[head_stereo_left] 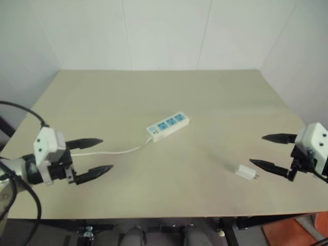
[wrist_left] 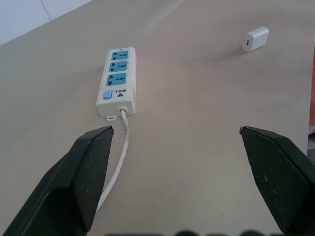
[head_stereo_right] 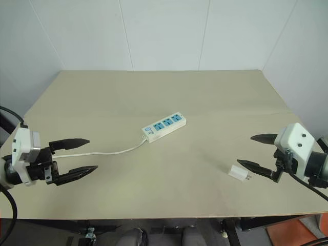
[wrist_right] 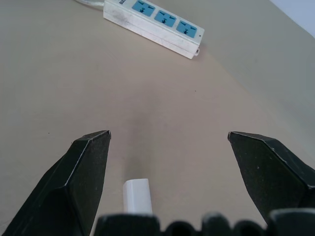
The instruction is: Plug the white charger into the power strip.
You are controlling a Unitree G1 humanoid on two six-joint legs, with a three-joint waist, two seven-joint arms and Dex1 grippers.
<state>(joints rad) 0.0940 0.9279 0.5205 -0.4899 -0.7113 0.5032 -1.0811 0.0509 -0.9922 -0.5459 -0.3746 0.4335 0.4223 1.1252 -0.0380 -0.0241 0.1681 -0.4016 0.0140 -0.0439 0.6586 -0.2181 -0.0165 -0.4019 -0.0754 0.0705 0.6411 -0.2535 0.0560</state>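
The white charger (head_stereo_left: 246, 172) lies flat on the beige table at the front right, its prongs pointing right. My right gripper (head_stereo_left: 260, 150) hovers open just right of it, the charger (wrist_right: 137, 195) lying below and ahead of its fingers. The power strip (head_stereo_left: 167, 126) with three blue sockets rests near the table's middle, its thin white cord (head_stereo_left: 120, 150) trailing toward the left. My left gripper (head_stereo_left: 106, 154) is open above the front left of the table, near the cord's end, with nothing between its fingers. The strip (wrist_left: 118, 81) and charger (wrist_left: 256, 39) lie ahead of it.
The table (head_stereo_left: 205, 92) is bounded by white walls behind and at both sides. Its front edge (head_stereo_left: 164, 214) runs just below both grippers. An orange patch of floor (head_stereo_left: 292, 233) shows at the lower right.
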